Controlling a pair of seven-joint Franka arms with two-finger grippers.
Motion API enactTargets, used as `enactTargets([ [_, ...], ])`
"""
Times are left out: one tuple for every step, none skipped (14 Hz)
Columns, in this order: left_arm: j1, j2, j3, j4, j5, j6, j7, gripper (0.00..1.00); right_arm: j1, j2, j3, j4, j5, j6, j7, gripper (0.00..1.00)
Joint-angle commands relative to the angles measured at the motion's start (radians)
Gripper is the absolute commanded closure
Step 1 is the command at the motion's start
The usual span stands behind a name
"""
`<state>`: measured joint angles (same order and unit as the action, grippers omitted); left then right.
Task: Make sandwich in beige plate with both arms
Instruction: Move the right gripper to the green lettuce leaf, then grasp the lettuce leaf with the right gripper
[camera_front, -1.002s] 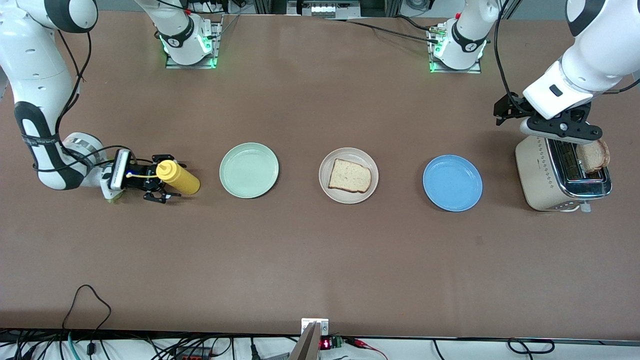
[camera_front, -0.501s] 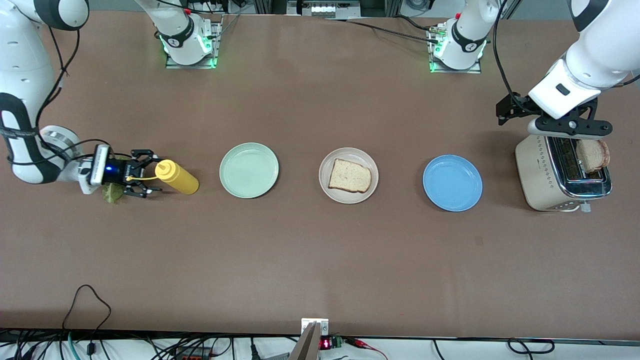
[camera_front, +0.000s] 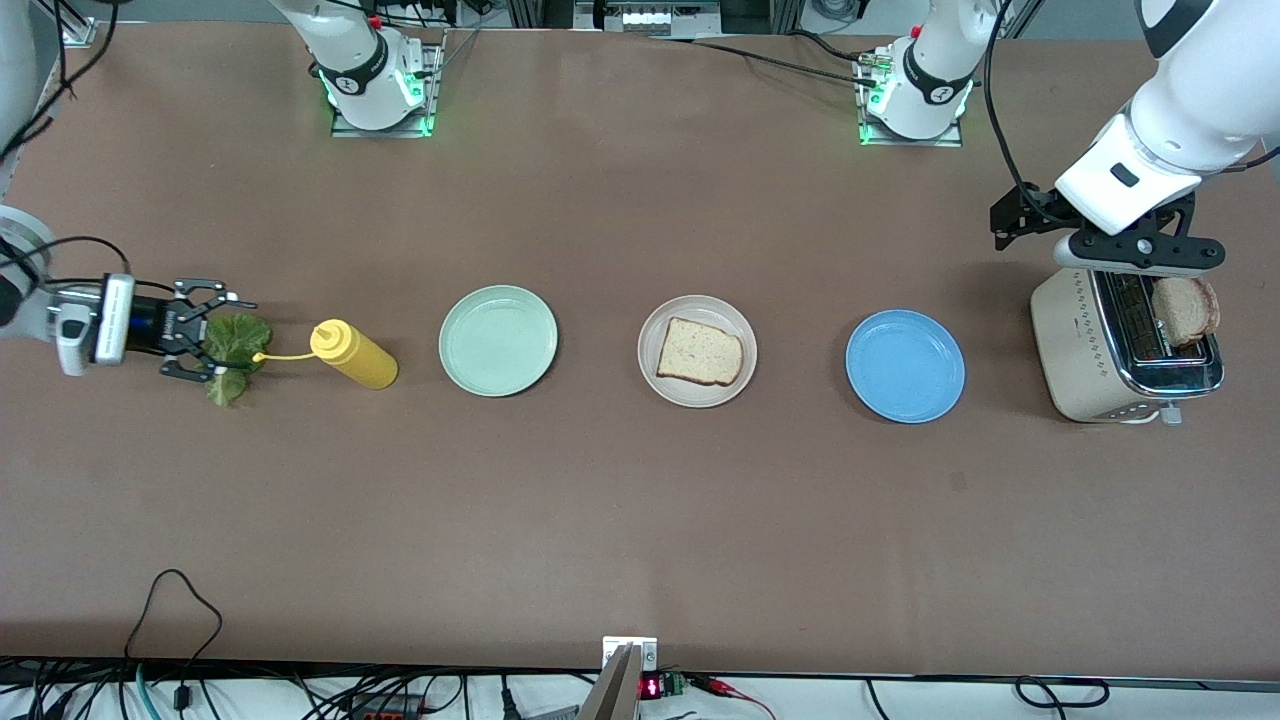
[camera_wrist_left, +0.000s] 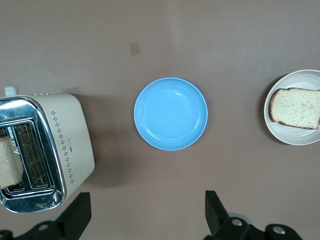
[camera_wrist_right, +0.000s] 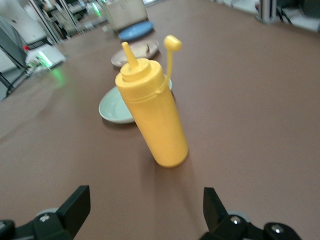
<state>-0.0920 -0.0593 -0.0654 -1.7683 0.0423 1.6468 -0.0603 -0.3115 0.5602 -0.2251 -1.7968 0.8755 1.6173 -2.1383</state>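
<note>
Landmark: beige plate (camera_front: 697, 351), mid-surface (camera_front: 640, 520).

- Right pincer (camera_front: 205, 343): fingers spread, empty, over lettuce leaf (camera_front: 233, 355) at right arm's end; has backed off yellow squeeze bottle (camera_front: 354, 354), which it straddled a second ago. Leaf now less covered.
- Mint-green plate (camera_front: 498, 340): beside landmark, toward right arm's end.
- Beige plate: holds one bread slice (camera_front: 700, 352).
- Blue plate (camera_front: 905, 366): beside landmark, toward left arm's end.
- Toaster (camera_front: 1125, 347): second bread slice (camera_front: 1185, 310) in slot; writing illegible.
- Left pincer (camera_wrist_left: 145, 212): spread wide, empty, over toaster; little change.

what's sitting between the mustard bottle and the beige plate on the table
The mint-green plate, empty, sits between the yellow bottle and the beige plate; the front view shows this.
</note>
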Motion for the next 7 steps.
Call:
enactTargets([
  [-0.008,0.010,-0.010,0.036,0.021,-0.025,-0.016,0.00,0.028,-0.095,-0.007,-0.023,-0.128,0.122,0.186,0.00],
  [-0.008,0.013,-0.011,0.043,0.021,-0.024,-0.016,0.00,0.049,-0.117,-0.008,-0.023,-0.180,0.174,0.263,0.00],
  [-0.006,0.016,-0.011,0.043,0.021,-0.024,-0.016,0.00,0.067,-0.138,-0.008,-0.023,-0.231,0.226,0.358,0.00],
  [-0.006,0.018,-0.010,0.044,0.021,-0.022,-0.016,0.00,0.081,-0.150,-0.008,-0.024,-0.278,0.266,0.453,0.00],
  [-0.006,0.019,-0.010,0.044,0.021,-0.021,-0.015,0.00,0.104,-0.158,-0.008,-0.026,-0.337,0.304,0.559,0.00],
  [-0.006,0.021,-0.010,0.047,0.022,-0.019,-0.015,0.00,0.124,-0.169,-0.008,-0.024,-0.387,0.324,0.663,0.00],
  [-0.006,0.024,-0.010,0.055,0.022,-0.021,-0.015,0.00,0.143,-0.175,-0.008,-0.024,-0.450,0.343,0.776,0.00],
])
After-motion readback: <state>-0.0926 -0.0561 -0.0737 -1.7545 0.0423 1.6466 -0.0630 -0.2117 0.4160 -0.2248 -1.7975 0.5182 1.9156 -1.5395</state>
